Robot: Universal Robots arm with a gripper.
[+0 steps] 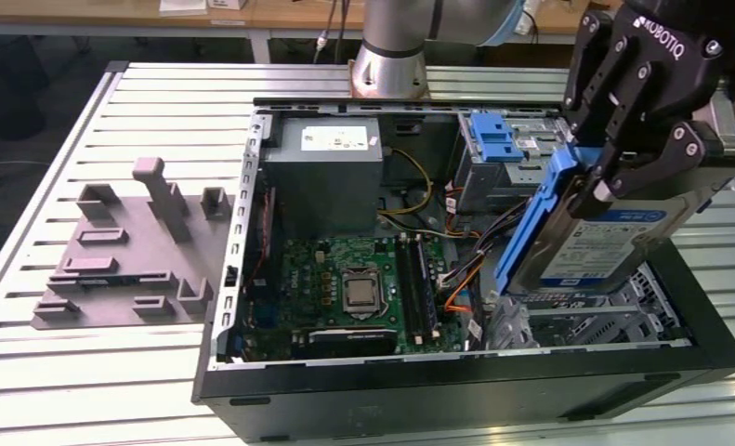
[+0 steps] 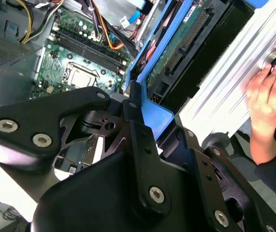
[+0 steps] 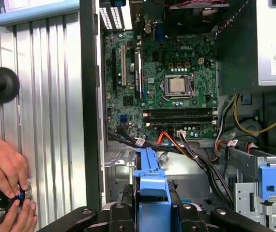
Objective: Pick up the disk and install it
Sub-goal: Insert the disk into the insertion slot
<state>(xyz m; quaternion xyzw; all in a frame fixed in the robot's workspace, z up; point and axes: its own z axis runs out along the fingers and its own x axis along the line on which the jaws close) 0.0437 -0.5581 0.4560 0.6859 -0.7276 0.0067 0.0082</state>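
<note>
Over the three o'clock side of the open computer case (image 1: 466,390) in the exterior view, I have the disk (image 1: 603,243) up in the air, clenched in the jaws. The black fingers (image 1: 615,93) pinch the upper end of its blue carrier (image 1: 531,223). The drive hangs tilted, label face toward the camera, with its lower end over the metal bay (image 1: 590,316) at about four o'clock in the case. I cannot tell whether that lower edge touches the bay.

At the disk's nine o'clock I see the motherboard (image 1: 355,288) lying flat in the case. The grey power supply (image 1: 330,177) is at eleven o'clock and a blue drive cage (image 1: 497,139) at one o'clock. The arm's base (image 1: 389,65) stands at twelve o'clock on the slatted worktop (image 1: 45,390). A grey fixture plate (image 1: 125,251) lies at nine o'clock, just beside the case wall.

From the first wrist view I look down the carrier (image 3: 150,188), gripped between the fingers (image 3: 128,208), onto the motherboard (image 3: 176,87). A person's hand (image 3: 2,166) rests on the worktop beside the case, its fingertips on a small dark knob (image 3: 2,199). The second wrist view gives me the disk's circuit-board side (image 2: 181,43) and that hand (image 2: 266,92).
</note>
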